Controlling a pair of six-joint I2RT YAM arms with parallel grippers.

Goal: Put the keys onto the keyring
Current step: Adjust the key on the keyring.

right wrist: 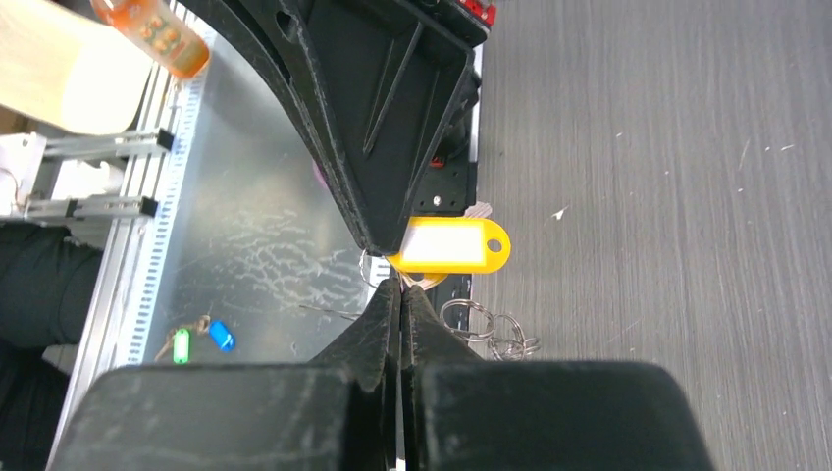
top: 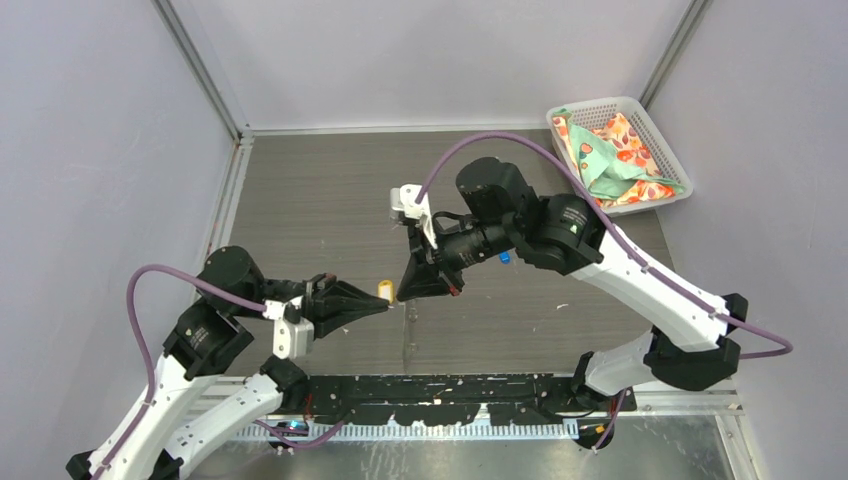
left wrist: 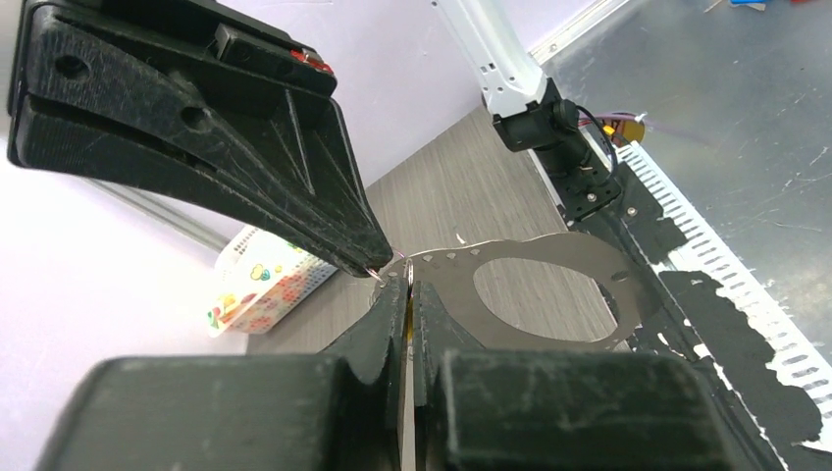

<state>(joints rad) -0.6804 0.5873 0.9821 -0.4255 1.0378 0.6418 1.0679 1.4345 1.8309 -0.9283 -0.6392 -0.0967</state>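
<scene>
While the left fingers [top: 352, 301] pinch shut on the yellow key [right wrist: 451, 245] tag, the right fingers [right wrist: 378, 329] press closed tip-to-tip right against it, their catch too small to tell. Keyring [right wrist: 488, 332] coils just beside that tag, over the tabletop [top: 320, 190]; blue key [top: 504, 257] sits well apart from it.

Yellow plastic key [right wrist: 449, 245] tag: white label inset, hole at one end, held level. Silver wire keyring [right wrist: 488, 332]: overlapping loops just beside it. Small blue-headed key [top: 504, 257]: well apart, indistinct.
</scene>
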